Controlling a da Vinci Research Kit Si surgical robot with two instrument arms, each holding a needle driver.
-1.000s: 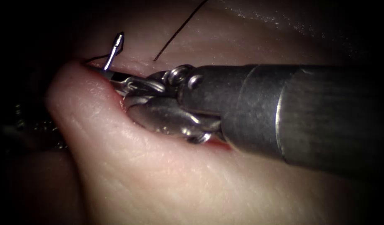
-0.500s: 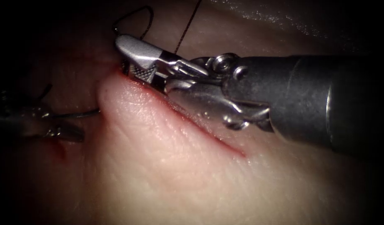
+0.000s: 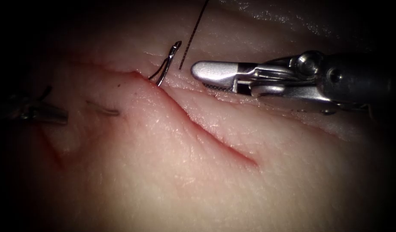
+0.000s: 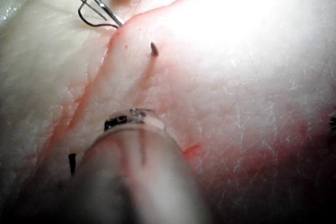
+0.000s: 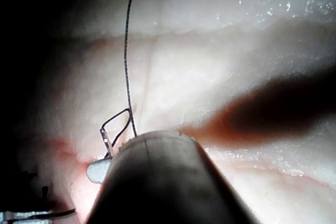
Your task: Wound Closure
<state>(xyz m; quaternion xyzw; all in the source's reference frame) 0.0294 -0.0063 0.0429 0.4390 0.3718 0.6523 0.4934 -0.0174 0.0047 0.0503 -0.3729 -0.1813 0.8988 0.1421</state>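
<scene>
1. The needle (image 3: 163, 71) is in the tissue (image 3: 198, 180) and neither tool holds it. Its tail stands up at the cut's (image 3: 215, 139) 11 o'clock end. Its tip (image 3: 104, 111) pokes out left of the cut, toward 9 o'clock.
2. The thread (image 3: 193, 34) loops from the tail back down to the cut; a separate strand runs from beside the tail up toward 12 o'clock.
3. The right tool (image 3: 202, 78) lies at 2 o'clock, just beside the tail, its jaws slightly apart and holding nothing.
4. The left tool (image 3: 39, 115) sits dim at 9 o'clock, near the tip. I cannot tell what it holds, if anything.
5. Judgement: the needle looks part-way through a bite. To handle it well, grip it just behind the point, never on it. Turn it along its own curve rather than pulling straight, so the lips are not torn. Keep the thread slack and clear of the jaws.
6. Writing: there is a dark marking (image 4: 126, 120) on the left tool's shaft, too blurred to read. No brand can be read.
</scene>
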